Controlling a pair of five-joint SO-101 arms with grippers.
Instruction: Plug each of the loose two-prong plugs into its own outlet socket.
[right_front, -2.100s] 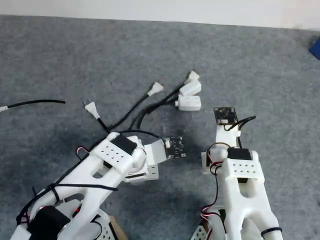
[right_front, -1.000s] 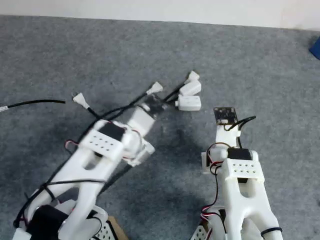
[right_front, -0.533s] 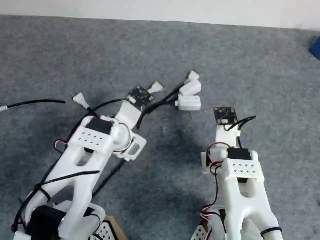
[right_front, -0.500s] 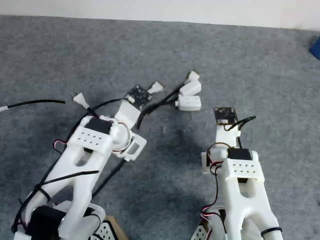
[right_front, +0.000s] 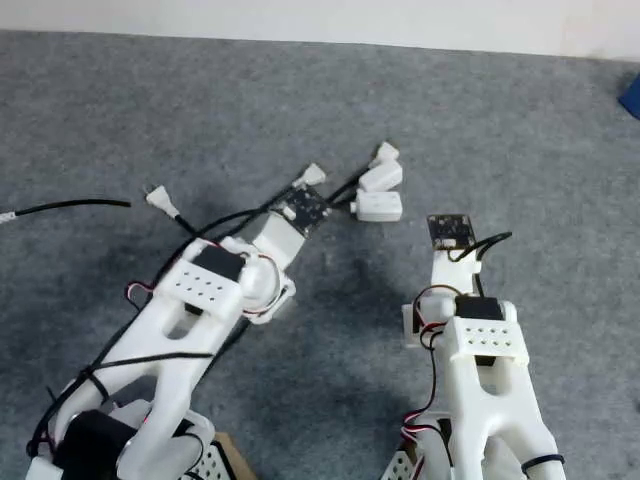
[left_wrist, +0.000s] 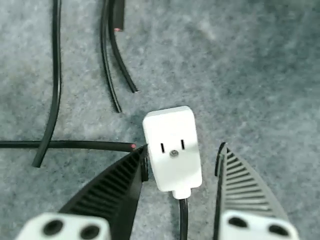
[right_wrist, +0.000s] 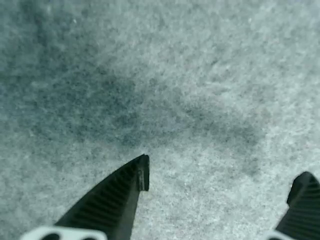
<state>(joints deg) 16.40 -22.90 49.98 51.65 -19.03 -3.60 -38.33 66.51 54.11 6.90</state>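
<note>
Left tool (left_wrist: 182, 149) is spread open, straddling 1 outlet socket (left_wrist: 170, 130) near the middle of the tabletop (right_front: 500, 110), not clamped yet. Best bet: centre the socket body in the gap, close on its flat sides, stay clear of the cable (left_wrist: 181, 220), keep slots exposed. Right tool (right_wrist: 222, 177) gapes wide over bare tabletop. Count: 2 arms, 3 blocky outlet sockets, 2 loose plugs (right_front: 311, 177), 1 small white piece (right_front: 386, 152), plug or socket unclear.

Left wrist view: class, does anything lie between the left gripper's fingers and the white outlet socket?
Nothing visible does. The outlet socket lies on the carpet directly between the open fingers of the left gripper. A black cable ends by one fingertip, beside the socket rather than across the gap.
</note>
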